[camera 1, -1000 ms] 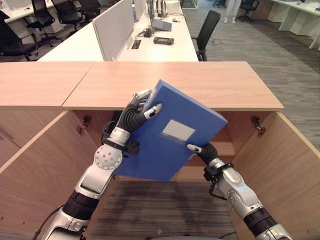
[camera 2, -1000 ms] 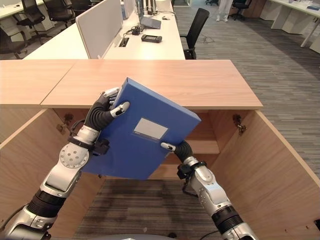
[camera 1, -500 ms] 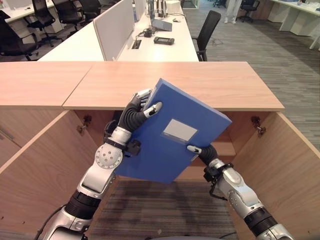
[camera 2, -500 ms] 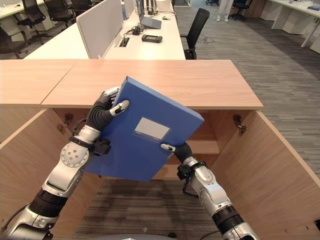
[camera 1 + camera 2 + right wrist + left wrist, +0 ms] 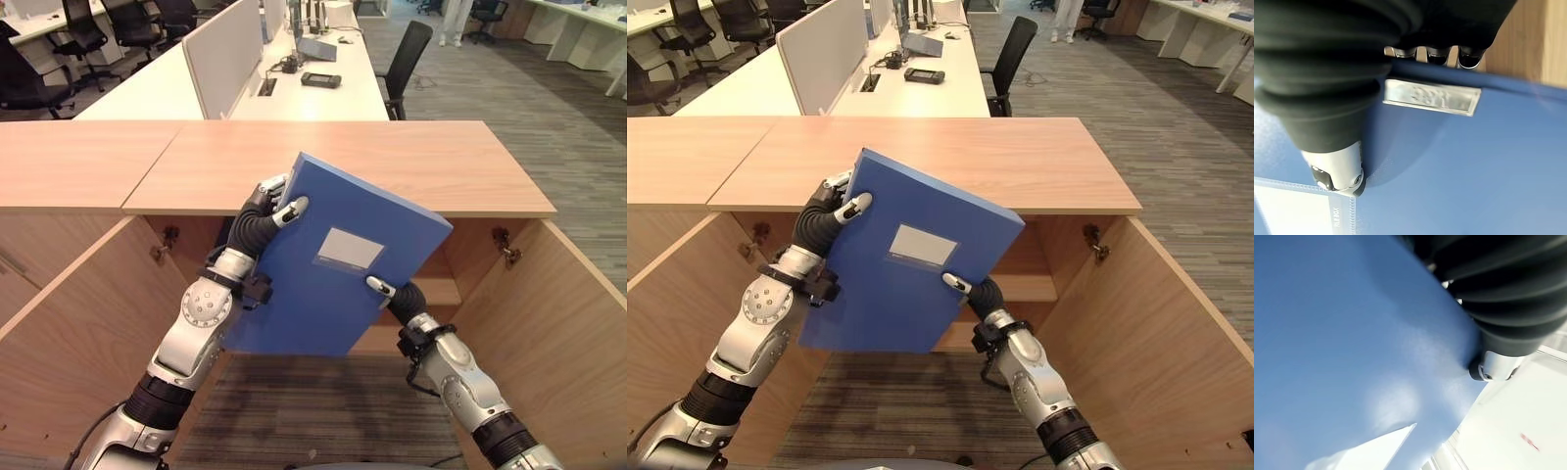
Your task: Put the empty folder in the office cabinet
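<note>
Blue folder [image 5: 338, 269] sits mid-frame in the eye views, held up tilted in front of the open wooden cabinet [image 5: 411, 176], its upper corner overlapping the cabinet top. Clear label pocket [image 5: 350, 248] on the front face, facing the camera.

Left hand [image 5: 263, 211] grips the folder's upper left edge: thumb [image 5: 290, 208] pressed on the front face, fingers curled round the edge to the back. Left wrist view shows the blue cover right up against the dark ribbed wrist cover, with one silver digit tip [image 5: 1493, 367] touching it.

Right hand [image 5: 400, 296] is closing on the lower right edge, just right of centre frame: thumb [image 5: 378, 286] on the front cover, the rest of the hand behind the folder. Right wrist view confirms it: thumb [image 5: 1339, 166] down on the cover next to the label pocket, dark fingertips [image 5: 1431, 53] hooked over the far edge beside a small metal clip plate [image 5: 1431, 97]. The left hand is closed on the folder; the right is still closing on it.

Both cabinet doors [image 5: 573, 313] are swung open at lower left and lower right; an inner shelf [image 5: 436, 291] is visible behind the folder's right edge. White desks [image 5: 313, 88] and black office chairs [image 5: 407, 54] run along the top of the frame.
</note>
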### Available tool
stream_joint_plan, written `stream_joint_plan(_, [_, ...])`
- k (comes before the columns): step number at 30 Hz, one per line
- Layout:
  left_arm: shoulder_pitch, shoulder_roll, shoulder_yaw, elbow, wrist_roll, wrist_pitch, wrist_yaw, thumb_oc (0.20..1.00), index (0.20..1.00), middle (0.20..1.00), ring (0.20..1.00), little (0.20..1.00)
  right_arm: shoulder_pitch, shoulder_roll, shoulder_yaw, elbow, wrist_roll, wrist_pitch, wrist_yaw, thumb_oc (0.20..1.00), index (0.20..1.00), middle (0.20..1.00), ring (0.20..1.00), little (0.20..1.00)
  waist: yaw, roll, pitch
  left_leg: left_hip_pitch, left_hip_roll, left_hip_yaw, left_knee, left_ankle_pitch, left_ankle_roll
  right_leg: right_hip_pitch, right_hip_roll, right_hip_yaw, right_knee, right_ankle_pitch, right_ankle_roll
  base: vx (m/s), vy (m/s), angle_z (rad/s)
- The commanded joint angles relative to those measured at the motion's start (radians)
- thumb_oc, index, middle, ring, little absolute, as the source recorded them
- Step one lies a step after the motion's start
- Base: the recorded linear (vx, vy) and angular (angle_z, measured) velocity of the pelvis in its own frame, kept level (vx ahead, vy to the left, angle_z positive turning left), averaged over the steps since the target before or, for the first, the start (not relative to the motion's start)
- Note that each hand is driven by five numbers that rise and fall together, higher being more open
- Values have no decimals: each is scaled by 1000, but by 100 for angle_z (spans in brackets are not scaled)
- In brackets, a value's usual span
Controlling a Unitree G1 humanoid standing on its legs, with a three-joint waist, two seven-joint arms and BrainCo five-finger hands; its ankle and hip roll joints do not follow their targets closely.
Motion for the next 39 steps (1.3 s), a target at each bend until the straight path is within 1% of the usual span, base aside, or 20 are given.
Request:
stream_joint_plan(1, [-90,-45,-130,-24,-122,-32,-88,912,912,912,912,912,-54,86,17,5,82,7,-23,200,200,200,200,200,6,-53,-38,22,12,-8,3,-92,-28,-12,-71,-77,6,21,92,0,0,0])
stream_joint_plan(2, [-88,-12,-164,2,-152,13,-129,1000,1000,1000,1000,1000,-28,108,-5,13,147,15,-23,200,200,200,200,200,1,-46,-38,22,11,-9,3,-92,-28,-12,-69,-78,6,22,92,0,0,0])
stream_joint_plan(6, [-81,36,-179,-9,-209,44,-149,1000,1000,1000,1000,1000,-3,128,-13,22,188,13,-34,200,200,200,200,200,-1,-44,-37,20,11,-9,3,-91,-30,-14,-68,-79,6,22,93,-3,-8,0])
stream_joint_plan(7, [-45,88,-208,-12,-318,76,-181,1000,1000,1000,1000,1000,27,113,-23,31,147,21,-52,200,200,200,200,200,-4,-42,-33,17,11,-10,3,-90,-33,-14,-66,-80,6,21,93,-6,-46,0])
stream_joint_plan(8, [-29,109,-222,-4,-361,100,-193,1000,1000,1000,1000,1000,49,105,-39,21,149,25,-54,200,200,200,200,200,-6,-42,-32,16,11,-13,3,-89,-33,-14,-64,-81,6,21,93,-6,-46,0])
stream_joint_plan(10, [4,124,-222,1,-381,113,-194,1000,1000,1000,1000,1000,74,103,-63,13,159,20,-60,200,200,200,200,200,-8,-42,-30,16,11,-16,3,-89,-34,-14,-63,-81,6,19,92,2,-40,1])
stream_joint_plan(12, [70,133,-190,7,-343,116,-177,1000,1000,1000,1000,1000,111,106,-107,8,168,8,-74,200,200,200,200,200,-9,-40,-28,16,13,-18,3,-89,-34,-13,-60,-82,6,15,91,4,-49,2])
stream_joint_plan(16, [226,104,-133,44,-325,144,-156,1000,1000,1000,1000,1000,165,114,-183,22,164,1,-103,200,200,200,200,200,-11,-35,-23,17,17,-21,3,-87,-37,-13,-52,-82,6,7,86,9,-32,1])
stream_joint_plan(17, [228,104,-132,43,-325,144,-156,1000,1000,1000,1000,1000,166,114,-182,22,163,1,-103,200,200,200,200,200,-12,-34,-24,17,17,-21,3,-87,-37,-12,-52,-83,6,7,86,0,0,0])
stream_joint_plan(21, [353,73,-96,77,-333,168,-159,1000,1000,1000,1000,1000,210,82,-216,46,132,22,-95,200,200,200,200,200,-15,-30,-17,12,29,-29,3,-80,-42,-14,-41,-90,6,-2,79,1,-59,3])
stream_joint_plan(28, [422,23,-66,241,-312,185,-167,1000,1000,1000,1000,1000,217,33,-218,176,25,65,-75,200,200,200,200,200,-20,-24,-8,-6,69,-44,3,-58,-65,-33,-8,-100,6,-23,60,4,-101,9])
stream_joint_plan(30, [435,-20,-50,354,-319,189,-143,1000,1000,1000,1000,1000,198,27,-208,207,7,74,-74,200,200,200,200,200,-21,-20,-3,12,97,-34,10,-45,-69,-27,14,-79,8,-37,44,54,-110,1])
stream_joint_plan(31, [434,-21,-50,356,-318,188,-144,1000,1000,1000,1000,1000,197,27,-208,208,7,74,-74,200,200,200,200,200,-20,-20,-1,14,98,-33,10,-45,-70,-26,14,-78,8,-37,44,-23,-152,-10])
stream_joint_plan(32, [432,-60,-38,425,-327,188,-115,1000,1000,1000,1000,1000,174,16,-202,212,-3,78,-77,200,200,200,200,200,-14,-30,36,-55,108,-37,163,-65,-66,-29,12,-65,37,-51,23,-88,-124,-8])
stream_joint_plan(33, [434,-74,-37,437,-334,187,-106,1000,1000,1000,1000,1000,167,11,-202,206,-5,77,-82,200,200,200,200,200,-9,-34,51,-95,110,-40,235,-67,-62,-32,7,-69,49,-56,14,-109,-150,-9])
stream_joint_plan(34, [432,-89,-37,456,-342,188,-96,1000,1000,1000,1000,1000,158,5,-202,202,-3,75,-86,200,200,200,200,200,-4,-35,64,-136,109,-49,297,-47,-60,-32,4,-73,55,-60,3,-53,-100,-5])
stream_joint_plan(35, [431,-115,-32,497,-351,189,-84,1000,1000,1000,1000,1000,146,-1,-200,195,-3,75,-96,200,200,200,200,200,3,-37,76,-216,107,-52,395,7,-51,-29,1,-84,59,-70,-13,-4,-73,-7])
stream_joint_plan(37, [435,-130,-19,516,-351,189,-73,1000,1000,1000,1000,1000,144,-2,-205,187,-4,76,-101,200,200,200,200,200,16,-41,80,-279,87,-40,411,16,-39,-19,-6,-87,54,-75,-15,67,-16,10])
stream_joint_plan(38, [442,-134,-11,523,-344,190,-66,1000,1000,1000,1000,1000,144,-5,-210,178,-5,78,-101,200,200,200,200,200,24,-43,82,-309,73,-33,400,-1,-34,-4,-12,-86,46,-79,-10,109,41,23])
stream_joint_plan(39, [446,-140,-8,530,-345,194,-65,1000,1000,1000,1000,1000,142,-5,-211,177,-7,78,-102,200,200,200,200,200,31,-42,78,-331,63,-31,364,9,-35,-3,-14,-84,42,-79,-8,119,73,16])
